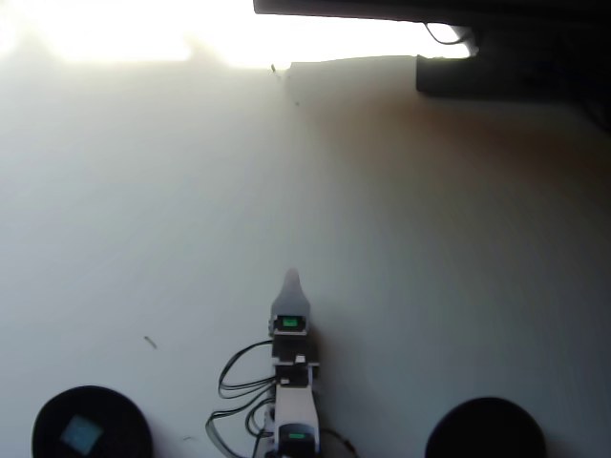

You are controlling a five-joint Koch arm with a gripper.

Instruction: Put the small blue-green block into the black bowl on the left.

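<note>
Small blue-green block (81, 434) is seen lying inside the black bowl (124, 415) at the lower left corner of the overhead view, well apart from the end effector (291, 279) and down and to the left of it. The block appears pale and washed out against the dark inside of the bowl, roughly at its middle. A second black bowl (487, 427) is seen at the lower right, also well apart from the end effector and on its other side; its lower part is cut off by the picture's edge.

The table (430, 239) is a plain white, matte surface, strongly overexposed by bright light along its far edge at the top left. A brownish shade is cast over its upper right part. Beyond the far edge a dark object (506, 67) is seen at the top right, too dark to be identified. A small dark fleck (150, 343) lies on the table to the left of the arm.

The arm (291, 382) is stretched from the bottom edge straight up the picture, with black cables (234, 382) looped on its left side. The end effector is seen as a single pointed tip, with nothing held in it; whether it is spread or closed cannot be told, since only one tip is shown. No readable writing is visible.
</note>
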